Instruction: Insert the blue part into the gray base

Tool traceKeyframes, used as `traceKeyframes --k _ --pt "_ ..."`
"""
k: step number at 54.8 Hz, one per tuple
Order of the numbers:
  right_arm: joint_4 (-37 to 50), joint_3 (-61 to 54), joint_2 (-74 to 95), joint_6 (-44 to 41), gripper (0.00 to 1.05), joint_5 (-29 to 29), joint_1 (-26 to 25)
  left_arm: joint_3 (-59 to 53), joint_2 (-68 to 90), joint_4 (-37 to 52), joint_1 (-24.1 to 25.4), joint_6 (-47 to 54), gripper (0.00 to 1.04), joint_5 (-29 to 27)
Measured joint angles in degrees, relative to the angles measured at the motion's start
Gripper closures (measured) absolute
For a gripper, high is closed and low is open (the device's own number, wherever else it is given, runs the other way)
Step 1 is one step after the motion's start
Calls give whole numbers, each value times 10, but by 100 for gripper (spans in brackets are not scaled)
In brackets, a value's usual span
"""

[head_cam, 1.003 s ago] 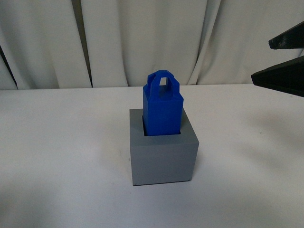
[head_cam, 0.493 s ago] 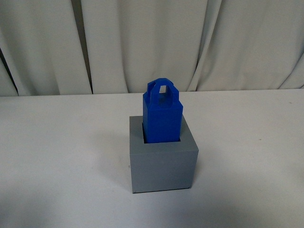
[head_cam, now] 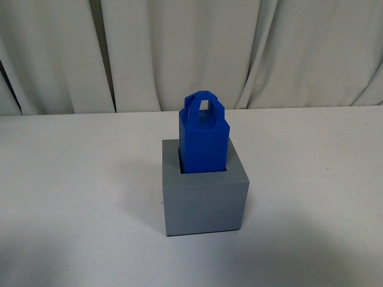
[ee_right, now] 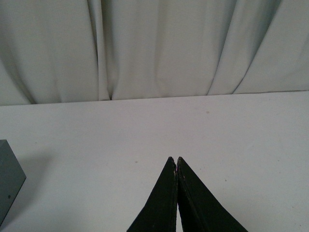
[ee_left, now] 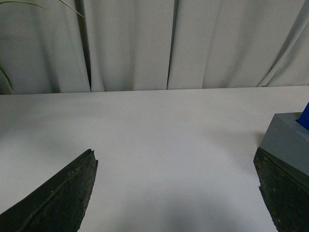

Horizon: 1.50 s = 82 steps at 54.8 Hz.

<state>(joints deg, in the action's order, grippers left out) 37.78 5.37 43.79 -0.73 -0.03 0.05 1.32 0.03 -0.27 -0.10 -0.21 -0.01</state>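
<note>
The blue part [head_cam: 204,137] stands upright in the square recess of the gray base [head_cam: 204,200] at the middle of the white table, its looped handle on top. Neither arm shows in the front view. In the left wrist view my left gripper [ee_left: 175,159] is open with only bare table between its fingers; a corner of the gray base [ee_left: 287,140] and a sliver of the blue part [ee_left: 305,121] sit beside one finger. My right gripper [ee_right: 175,160] is shut on nothing over the table, with a corner of the gray base [ee_right: 8,179] off to one side.
The white table [head_cam: 72,179] spreads around the base. A pale curtain [head_cam: 191,54] hangs behind its far edge. A green plant leaf [ee_left: 29,4] shows in a corner of the left wrist view.
A second ago the right gripper's dark fingers, apart, showed at the front view's right edge; they have since left that view. The blue part and gray base have stayed put.
</note>
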Motion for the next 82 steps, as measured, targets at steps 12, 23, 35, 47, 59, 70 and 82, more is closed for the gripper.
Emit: traceKeyframes --k 12,23,35,47,59,70,82 --pt "-44 -20 -66 0 102 0 0 0 0 0 0 0 6 0" --pt "-48 -50 -102 0 102 0 0 0 0 0 0 0 6 0" --pt "-122 -51 -182 1 102 0 0 0 0 0 0 0 6 0" --pt "-175 -51 -236 1 102 0 0 0 0 0 0 0 6 0" --pt "-218 -51 -280 1 102 0 0 0 0 0 0 0 6 0" --pt "-249 -51 -311 1 102 0 0 0 0 0 0 0 6 0" --pt "-295 -50 -356 1 102 0 0 0 0 0 0 0 6 0"
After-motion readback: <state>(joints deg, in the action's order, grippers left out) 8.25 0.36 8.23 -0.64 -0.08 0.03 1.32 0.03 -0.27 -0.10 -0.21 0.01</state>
